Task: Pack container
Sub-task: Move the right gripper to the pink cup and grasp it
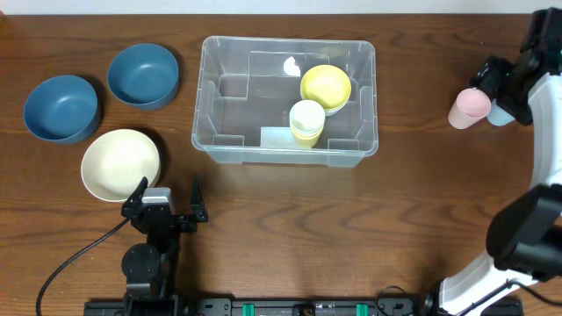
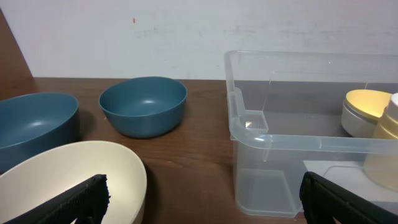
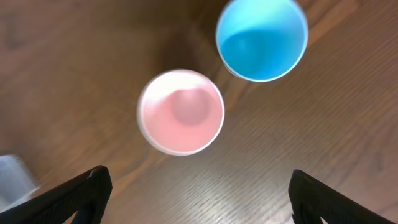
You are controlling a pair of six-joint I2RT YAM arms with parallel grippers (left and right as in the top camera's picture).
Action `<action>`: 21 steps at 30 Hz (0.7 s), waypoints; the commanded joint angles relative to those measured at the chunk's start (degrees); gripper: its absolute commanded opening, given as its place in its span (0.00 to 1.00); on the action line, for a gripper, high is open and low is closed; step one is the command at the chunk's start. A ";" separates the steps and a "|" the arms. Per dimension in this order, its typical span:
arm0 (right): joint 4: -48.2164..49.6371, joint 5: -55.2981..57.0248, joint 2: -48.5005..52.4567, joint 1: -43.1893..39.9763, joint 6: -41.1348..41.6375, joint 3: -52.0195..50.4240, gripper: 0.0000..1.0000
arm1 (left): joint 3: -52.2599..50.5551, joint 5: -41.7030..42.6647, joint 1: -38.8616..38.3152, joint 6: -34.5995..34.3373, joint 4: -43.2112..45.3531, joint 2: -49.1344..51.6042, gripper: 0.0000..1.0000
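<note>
The container (image 1: 204, 96) is a clear rectangular tub at the table's middle back. Inside it are a yellow bowl (image 1: 326, 86) and a pale yellow cup (image 1: 306, 121). My left gripper (image 1: 169, 189) stands open in front of its left corner, beside a cream bowl (image 1: 120, 164). The left wrist view shows the container's rim (image 2: 298, 142) ahead on the right and the cream bowl (image 2: 68, 180) under the left finger. My right gripper (image 3: 199, 199) hangs open over the table, with a pink cup (image 3: 180, 112) and a blue cup (image 3: 261, 37) just ahead of it, both upright.
Two dark blue bowls (image 1: 60, 107) (image 1: 143, 75) sit at the far left, behind the cream bowl. The pink cup (image 1: 469, 108) stands near the right edge, well right of the container. The right arm partly covers the blue cup (image 1: 500, 112).
</note>
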 commanded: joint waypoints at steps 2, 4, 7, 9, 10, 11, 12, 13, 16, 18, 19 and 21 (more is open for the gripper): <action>0.74 -0.35 5.55 -1.03 0.85 -1.75 0.91 | -0.98 0.17 0.33 0.79 -1.95 -0.07 0.98; 0.92 -0.35 7.93 -1.07 0.85 -1.75 0.90 | -0.98 0.17 0.33 0.76 -1.95 -0.07 0.98; 1.18 -0.35 10.51 -1.07 0.85 -1.75 0.83 | -0.98 0.17 0.33 0.76 -1.95 -0.07 0.98; 1.29 -0.37 11.43 -1.05 0.85 -1.75 0.72 | -0.98 0.17 0.33 0.79 -1.95 -0.07 0.98; 1.25 -0.37 11.67 -1.05 0.85 -1.75 0.64 | -0.98 0.17 0.33 0.76 -1.95 -0.07 0.98; 1.20 -0.37 11.78 -1.03 0.83 -1.75 0.51 | -0.98 0.17 0.33 0.79 -1.95 -0.07 0.98; 1.05 -0.35 11.78 -1.01 0.83 -1.75 0.38 | -0.98 0.17 0.33 0.79 -1.95 -0.07 0.98; 1.01 -0.37 11.76 -1.01 0.83 -1.75 0.26 | -0.98 0.17 0.33 0.79 -1.95 -0.07 0.98; -0.09 -0.37 11.76 -0.94 0.81 -1.75 0.02 | -0.98 0.17 0.33 0.76 -1.95 -0.07 0.98; -1.11 -0.57 11.76 -0.79 0.57 -1.73 0.01 | -0.98 0.17 0.33 0.79 -1.95 -0.07 0.98; -1.77 -0.79 11.67 -0.57 0.48 -1.73 0.01 | -0.98 0.17 0.33 0.76 -1.95 -0.07 0.98; -3.02 -2.19 11.19 0.04 -1.14 -1.73 0.01 | -0.98 0.17 0.33 0.79 -1.95 -0.07 0.98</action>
